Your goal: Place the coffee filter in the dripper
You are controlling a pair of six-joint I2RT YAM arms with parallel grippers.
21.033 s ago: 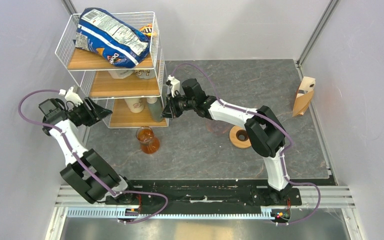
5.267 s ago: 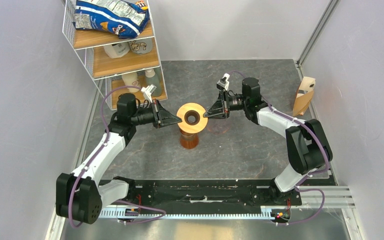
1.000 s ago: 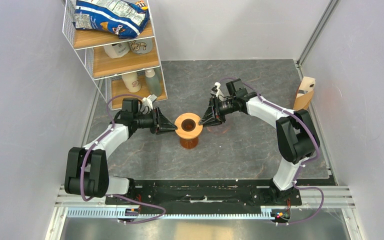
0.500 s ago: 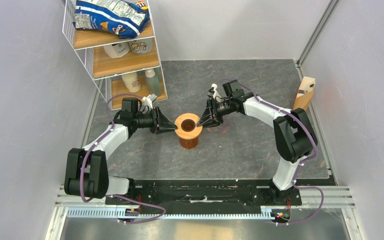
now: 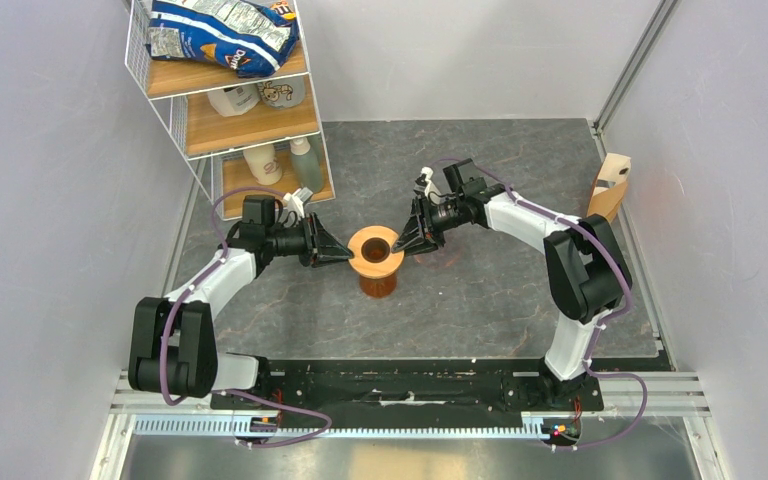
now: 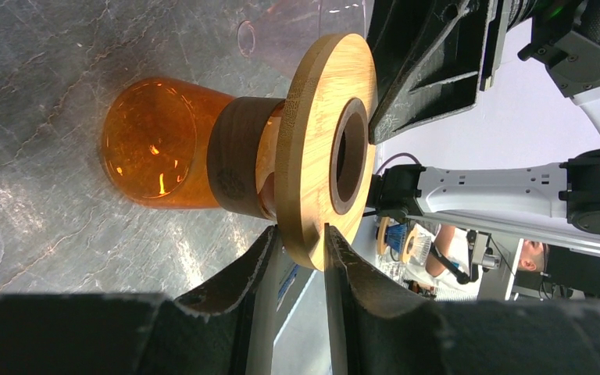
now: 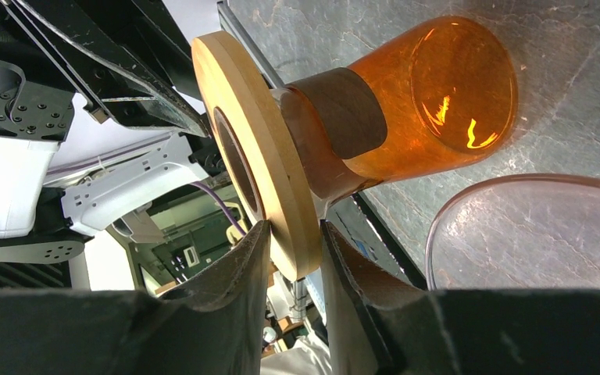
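The dripper sits on the vessel between left hand and right hand; well beyond the right hand, a stand perhaps holds the coffee filter.

The left arm and right arm have white links and bulky black joints. A purple cable trails each; the tapered fingers are black.

Top camera overlooks the whole bench from behind the arms. Wrist cameras closely face the dripper from opposite sides.
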